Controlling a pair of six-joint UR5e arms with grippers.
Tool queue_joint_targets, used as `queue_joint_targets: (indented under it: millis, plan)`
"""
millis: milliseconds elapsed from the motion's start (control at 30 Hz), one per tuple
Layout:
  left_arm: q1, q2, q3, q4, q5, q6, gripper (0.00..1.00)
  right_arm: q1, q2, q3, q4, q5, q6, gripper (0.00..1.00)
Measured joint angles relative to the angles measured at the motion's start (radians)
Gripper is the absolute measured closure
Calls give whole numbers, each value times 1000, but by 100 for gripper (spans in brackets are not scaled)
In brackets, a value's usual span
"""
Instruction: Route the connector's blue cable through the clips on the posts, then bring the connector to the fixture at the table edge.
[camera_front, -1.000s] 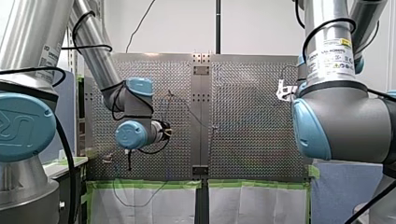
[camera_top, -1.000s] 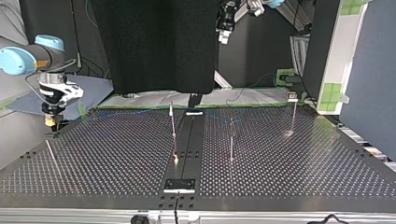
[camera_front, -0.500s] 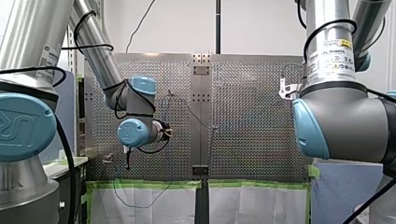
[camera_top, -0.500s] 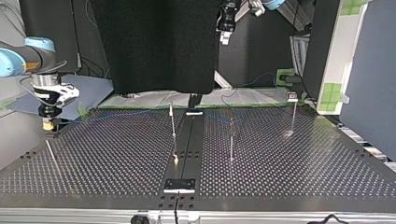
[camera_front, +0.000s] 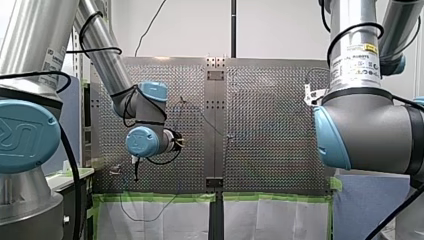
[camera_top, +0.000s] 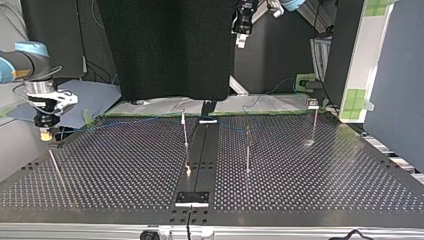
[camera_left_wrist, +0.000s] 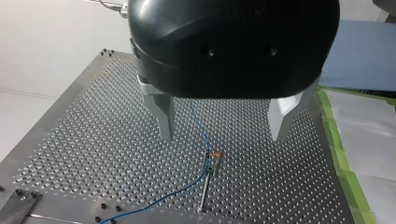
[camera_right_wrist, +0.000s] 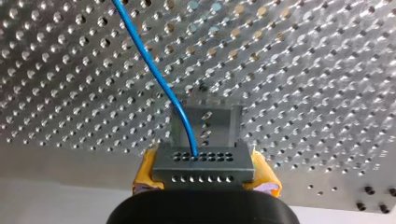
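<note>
Two pincers differ: my right pincer (camera_right_wrist: 205, 172) clamps the connector (camera_right_wrist: 203, 161) between yellow pads (camera_right_wrist: 145, 173) near the bench (camera_right_wrist: 303, 93) edge; my left pincer (camera_left_wrist: 222, 136) hangs open over a post (camera_left_wrist: 205, 191). A hard pull may tauten the blue cable (camera_right_wrist: 154, 70), yanking it from the clip (camera_left_wrist: 211, 163)

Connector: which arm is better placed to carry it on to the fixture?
Right. My right gripper is shut on the connector between yellow pads, with the blue cable leading out of it. My left gripper hangs open above a post, holding nothing.
</note>
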Motion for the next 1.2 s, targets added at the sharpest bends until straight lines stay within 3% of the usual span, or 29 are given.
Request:
queue_joint_targets:
  millis: [167,433,1200]
  plan:
    - [2,0,0,-1,0,0,0,-6,17,-20,12,-1,-20,100]
    - [4,0,1,-2,0,0,0,-10,38,-56,23,-33,-14,100]
    - [11,0,3,-2,0,0,0,2,69,-82,10,-67,-9,100]
